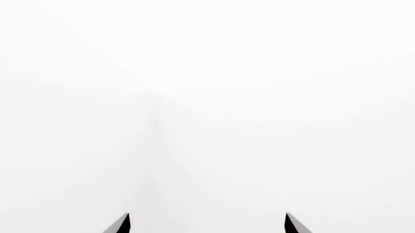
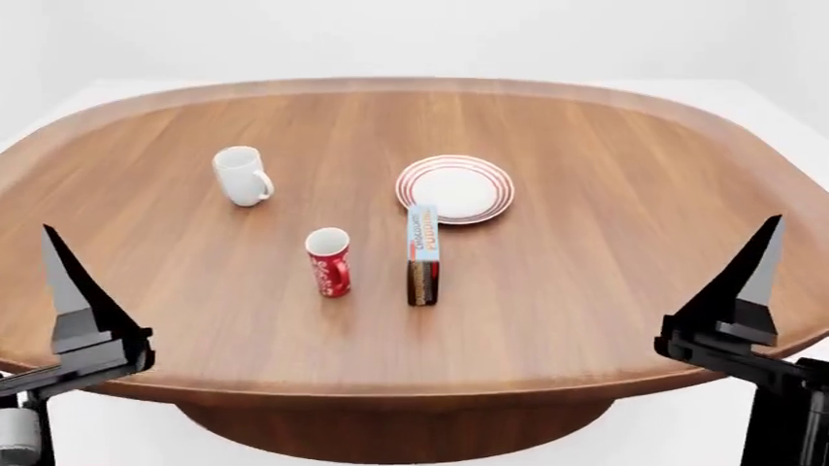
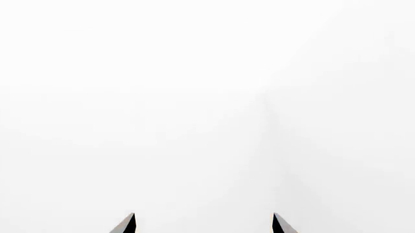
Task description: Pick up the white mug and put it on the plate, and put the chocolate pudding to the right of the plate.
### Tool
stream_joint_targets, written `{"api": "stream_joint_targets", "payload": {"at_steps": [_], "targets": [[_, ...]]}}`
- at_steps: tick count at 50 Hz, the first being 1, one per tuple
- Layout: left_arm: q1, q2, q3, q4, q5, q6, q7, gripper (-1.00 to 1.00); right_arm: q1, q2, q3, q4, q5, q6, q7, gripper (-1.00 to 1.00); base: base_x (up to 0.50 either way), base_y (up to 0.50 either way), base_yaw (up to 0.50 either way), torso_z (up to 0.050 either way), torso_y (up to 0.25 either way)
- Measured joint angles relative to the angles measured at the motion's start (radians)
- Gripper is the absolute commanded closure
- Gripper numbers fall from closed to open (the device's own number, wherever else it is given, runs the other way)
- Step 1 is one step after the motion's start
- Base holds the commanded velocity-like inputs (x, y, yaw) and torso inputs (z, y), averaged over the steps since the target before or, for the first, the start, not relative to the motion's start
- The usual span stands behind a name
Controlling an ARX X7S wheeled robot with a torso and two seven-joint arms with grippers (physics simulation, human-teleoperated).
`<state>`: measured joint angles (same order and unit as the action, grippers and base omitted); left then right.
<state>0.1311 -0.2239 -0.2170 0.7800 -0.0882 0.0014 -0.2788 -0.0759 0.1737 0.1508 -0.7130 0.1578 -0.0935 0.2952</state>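
Plate (image 2: 455, 188) bare, white mug (image 2: 241, 176) apart, chocolate pudding (image 2: 422, 254) just before it.

The white mug (image 2: 241, 175) stands upright on the worktop (image 2: 622, 262), handle toward the plate (image 2: 455, 188), well apart from it. The plate, white with red rim rings, lies flat and bare. The pudding (image 2: 422, 253), a slim carton with a light-blue face and brown sides, stands on edge just before the plate.
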Motion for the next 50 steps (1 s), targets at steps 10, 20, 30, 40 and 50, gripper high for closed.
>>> {"api": "stream_joint_targets", "payload": {"at_steps": [10,20,30,40,50], "targets": [[0.012,-0.001,-0.033,0.026,0.001,0.043,-0.022,-1.0,-0.016,0.009,-0.007,-0.053,-0.03,-0.049,0.002,-1.0,0.5,-0.02,0.0,0.0,0.0],[0.017,-0.004,-0.034,0.027,0.004,0.064,-0.031,-1.0,-0.027,0.022,-0.043,-0.065,-0.058,-0.066,-0.01,-1.0,0.5,0.0,0.0,0.0,0.0],[0.019,-0.007,-0.027,0.02,0.005,0.076,-0.035,-1.0,-0.032,0.033,-0.07,-0.06,-0.072,-0.073,-0.018,-1.0,0.5,0.0,0.0,0.0,0.0],[0.02,-0.012,-0.017,0.02,0.006,0.079,-0.039,-1.0,-0.036,0.041,-0.086,-0.052,-0.077,-0.083,-0.02,-1.0,0.5,0.0,0.0,0.0,0.002],[0.022,-0.017,-0.012,0.023,0.006,0.078,-0.043,-1.0,-0.039,0.048,-0.093,-0.049,-0.077,-0.093,-0.017,-1.0,0.5,0.0,0.0,0.0,0.0]]}}
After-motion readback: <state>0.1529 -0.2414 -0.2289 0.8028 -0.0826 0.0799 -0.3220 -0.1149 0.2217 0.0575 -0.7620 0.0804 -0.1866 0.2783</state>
